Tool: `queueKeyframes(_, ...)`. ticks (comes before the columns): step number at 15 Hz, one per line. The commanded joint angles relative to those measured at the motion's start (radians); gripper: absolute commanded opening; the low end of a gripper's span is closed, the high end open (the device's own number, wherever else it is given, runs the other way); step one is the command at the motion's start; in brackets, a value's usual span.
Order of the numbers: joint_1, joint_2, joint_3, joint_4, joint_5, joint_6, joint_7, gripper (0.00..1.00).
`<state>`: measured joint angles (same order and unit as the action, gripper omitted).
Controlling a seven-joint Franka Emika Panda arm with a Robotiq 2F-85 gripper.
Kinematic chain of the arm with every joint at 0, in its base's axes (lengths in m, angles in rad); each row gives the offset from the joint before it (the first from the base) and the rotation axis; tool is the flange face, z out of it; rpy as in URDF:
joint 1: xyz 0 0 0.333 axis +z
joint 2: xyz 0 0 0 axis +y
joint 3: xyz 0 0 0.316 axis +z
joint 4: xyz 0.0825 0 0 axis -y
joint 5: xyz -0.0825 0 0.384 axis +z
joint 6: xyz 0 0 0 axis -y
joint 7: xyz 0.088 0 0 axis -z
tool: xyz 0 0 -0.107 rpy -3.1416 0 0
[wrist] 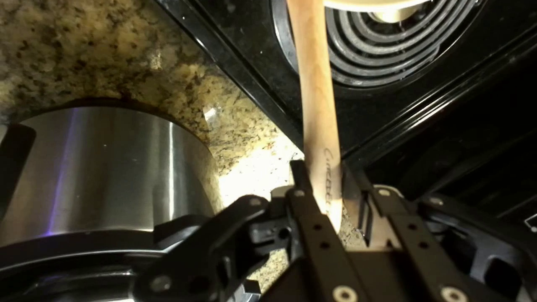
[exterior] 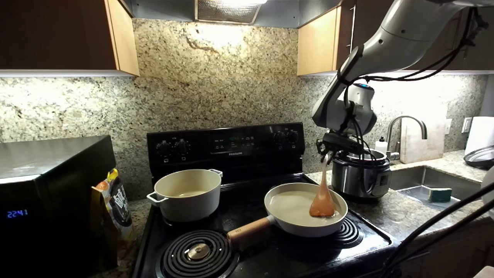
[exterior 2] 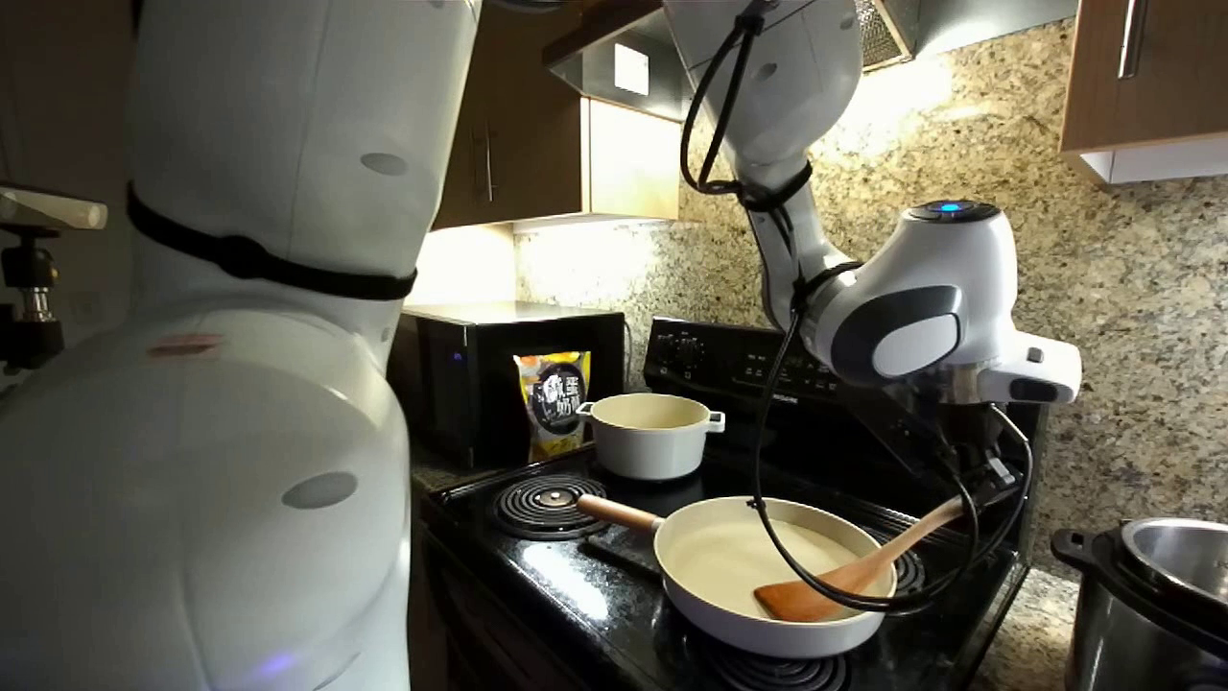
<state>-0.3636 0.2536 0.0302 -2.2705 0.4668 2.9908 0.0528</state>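
Observation:
My gripper (wrist: 323,167) is shut on the handle of a wooden spatula (wrist: 314,84), near the handle's end; a finger lies on each side of it. In both exterior views the spatula (exterior: 322,202) (exterior 2: 801,601) slants down, its broad blade inside a cream frying pan (exterior: 289,210) (exterior 2: 720,566). Whether the blade presses on the pan floor is hard to tell. The pan floor has a glossy patch, perhaps liquid. The pan sits on a stove burner, its wooden handle (exterior: 249,228) pointing away from the gripper. In the wrist view only the pan's rim (wrist: 377,4) shows.
A white pot (exterior: 189,206) stands on a back burner. A steel cooker (exterior: 343,177) (wrist: 113,167) stands on the counter close beside the gripper. A snack bag (exterior: 119,204) leans by a black microwave (exterior: 50,224). A sponge (exterior: 440,195) lies in the sink. Arm cables (exterior 2: 767,509) loop over the pan.

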Motion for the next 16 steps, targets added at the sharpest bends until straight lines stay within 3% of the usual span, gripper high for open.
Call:
queueKeyframes(1,-0.057,-0.01,0.035,0.019,0.052,-0.009,-0.06,0.06)
queueKeyframes(13,-0.003,0.105,-0.002,0.225,-0.084,-0.117,0.003,0.06)
queueKeyframes(16,0.052,0.132,-0.035,0.272,-0.098,-0.161,-0.008,0.06)
